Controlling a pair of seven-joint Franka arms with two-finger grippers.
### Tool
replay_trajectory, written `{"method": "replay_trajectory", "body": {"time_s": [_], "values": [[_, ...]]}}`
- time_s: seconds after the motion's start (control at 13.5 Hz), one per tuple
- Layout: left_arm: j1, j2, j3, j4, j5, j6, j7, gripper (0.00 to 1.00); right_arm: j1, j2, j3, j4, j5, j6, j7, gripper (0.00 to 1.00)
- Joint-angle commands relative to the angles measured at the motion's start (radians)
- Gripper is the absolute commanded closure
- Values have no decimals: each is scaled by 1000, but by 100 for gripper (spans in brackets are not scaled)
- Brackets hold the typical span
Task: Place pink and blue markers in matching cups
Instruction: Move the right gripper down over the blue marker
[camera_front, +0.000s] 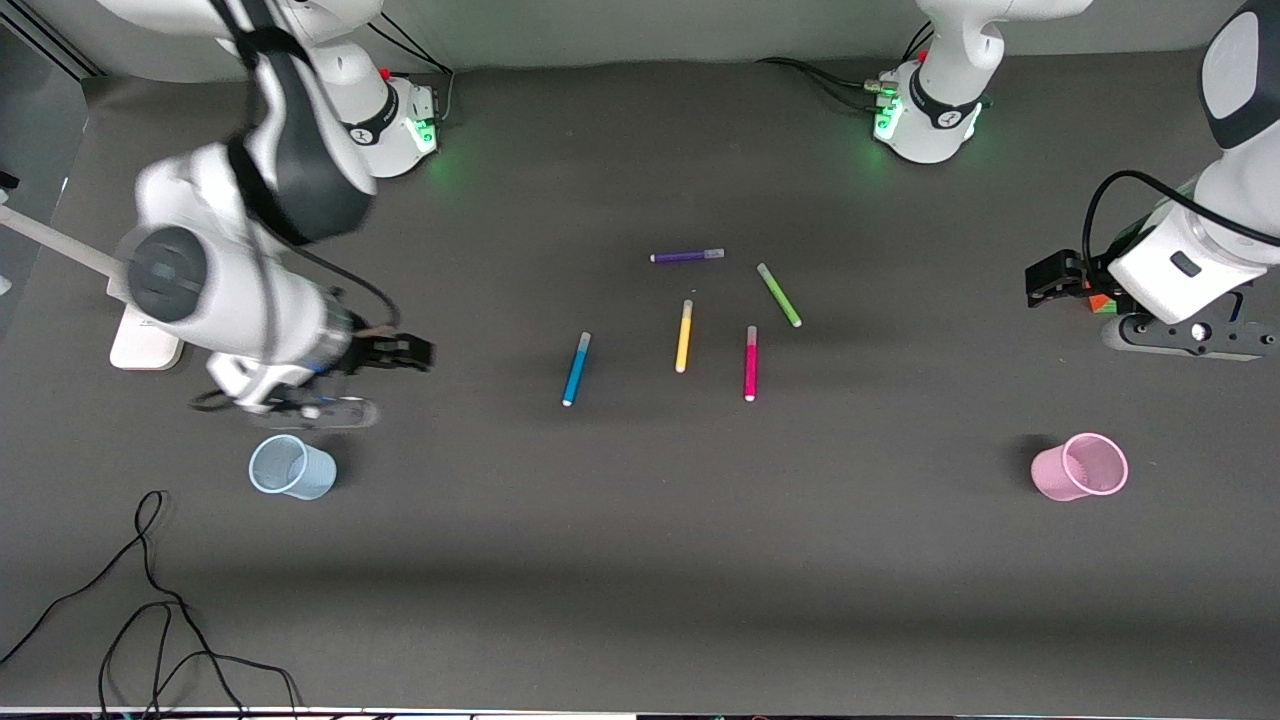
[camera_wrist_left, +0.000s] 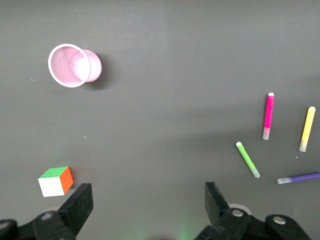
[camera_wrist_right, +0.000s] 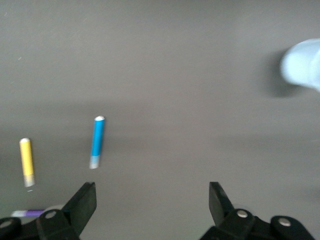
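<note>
Both markers, pink (camera_front: 750, 363) and blue (camera_front: 576, 369), lie mid-table. The right gripper (camera_wrist_right: 152, 200) hangs open near the blue cup (camera_front: 292, 467); the left gripper (camera_wrist_left: 147, 202) is open at its table end, near the pink cup (camera_front: 1080, 467).

No legible text, labels, brand names, numbers or signs appear in any view. Dark markings on the arm bases (camera_front: 925, 105) near the green lights cannot be read.

The blue marker (camera_front: 576, 369) and pink marker (camera_front: 750, 363) lie flat mid-table, well apart from both claws. The pale blue cup (camera_front: 291, 467) stands upright near the right claw (camera_front: 340, 412); the pink cup (camera_front: 1080, 467) stands near the left claw (camera_front: 1180, 335).
</note>
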Motion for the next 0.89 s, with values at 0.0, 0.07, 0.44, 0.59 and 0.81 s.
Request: {"method": "replay_trajectory", "body": {"time_s": [0.0, 0.07, 0.44, 0.59, 0.81], "values": [[-7, 2, 2, 9, 15, -16, 10, 0, 8, 138, -8, 92, 122, -20, 32, 0], [-7, 2, 2, 7, 13, -17, 10, 0, 10, 175, -8, 95, 168, -14, 31, 0], [-7, 2, 2, 1, 13, -17, 10, 0, 128, 318, -8, 94, 232, 116, 182, 0], [-8, 2, 0, 1, 13, -19, 10, 0, 152, 373, -8, 92, 233, 177, 230, 0], [-19, 0, -4, -13, -2, -17, -13, 0, 154, 410, -6, 81, 250, 231, 233, 0]]}}
